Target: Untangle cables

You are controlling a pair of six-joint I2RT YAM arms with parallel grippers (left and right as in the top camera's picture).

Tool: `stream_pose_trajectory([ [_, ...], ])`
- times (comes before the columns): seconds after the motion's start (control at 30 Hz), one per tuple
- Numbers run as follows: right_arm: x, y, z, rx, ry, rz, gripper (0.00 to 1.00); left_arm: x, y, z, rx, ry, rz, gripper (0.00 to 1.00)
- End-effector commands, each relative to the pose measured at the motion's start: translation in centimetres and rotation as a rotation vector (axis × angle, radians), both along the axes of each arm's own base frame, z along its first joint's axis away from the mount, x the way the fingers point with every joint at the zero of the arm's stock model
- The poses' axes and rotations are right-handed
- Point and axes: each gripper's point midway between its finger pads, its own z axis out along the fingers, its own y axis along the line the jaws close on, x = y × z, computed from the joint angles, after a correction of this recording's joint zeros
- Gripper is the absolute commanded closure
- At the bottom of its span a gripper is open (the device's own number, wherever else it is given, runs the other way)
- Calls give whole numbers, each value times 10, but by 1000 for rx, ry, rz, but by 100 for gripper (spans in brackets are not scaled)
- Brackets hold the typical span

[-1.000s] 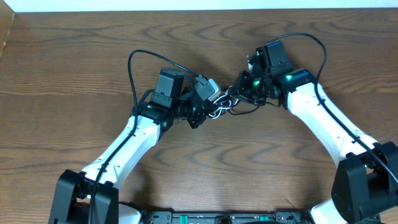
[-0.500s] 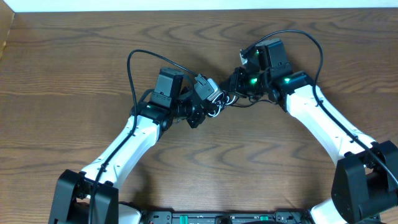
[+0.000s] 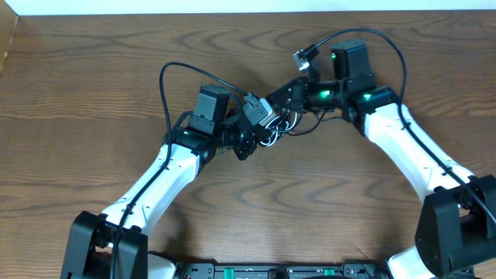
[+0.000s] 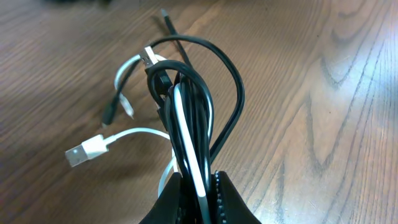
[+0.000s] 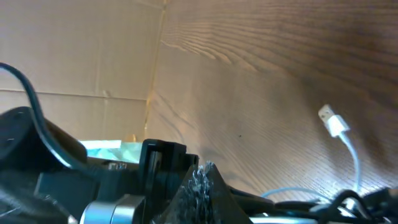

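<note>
Table [image 3: 85,70]: dark brown wood with a matte finish and long, wavy grain lines; both arms reached inward over its middle.
Background: a pale brown cardboard panel [image 5: 81,50], flat and creased, stood beyond the table in the right wrist view.
Left gripper [image 4: 198,186]: fingers [image 4: 171,199] almost together, clamped on a bunch of cable strands that rose from between the black, ribbed pads.
Right gripper [image 5: 200,177]: tips pressed together and pointed toward the left gripper; whether a strand lay pinched between them could not be told.
Black cable [image 4: 231,93]: thin, round, glossy cord; several strands ran side by side through the left grip, and one wide loop arched out to the right of the bunch and back over its top.
White cable [image 4: 189,134]: thin, smooth cord threaded among the black strands in the same grip; a loose length curved off to the left.
USB plug [image 4: 84,152]: flat and rectangular, with a white body and a metal tip, at the loose end of the white cable, apart from the bunch.
Tangle [image 3: 273,128]: sat over the table's middle, held by the left gripper and just beside the right gripper's tips.
</note>
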Motion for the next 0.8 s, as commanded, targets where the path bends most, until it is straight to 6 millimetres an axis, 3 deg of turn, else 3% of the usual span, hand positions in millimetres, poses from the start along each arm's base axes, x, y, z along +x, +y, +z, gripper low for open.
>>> stream_pose_trajectory([
  [0.0, 1, -15, -1, 12, 22, 0, 99, -4, -1, 0, -11, 6, -11, 92],
  [0.1, 7, -32, -17, -53, 76, -73, 83, -4, -1, 0, -9, 1, -16, 93],
  [0.33, 7, -54, -47, -197, 170, -181, 75, -4, -1, -1, -9, 2, -16, 93],
  [0.57, 6, -37, -72, -241, 201, -171, 76, -4, -1, -3, -7, 7, -16, 92],
  [0.77, -10, -19, -82, -155, 298, -65, 76, -4, -1, -3, -6, 8, -16, 92],
])
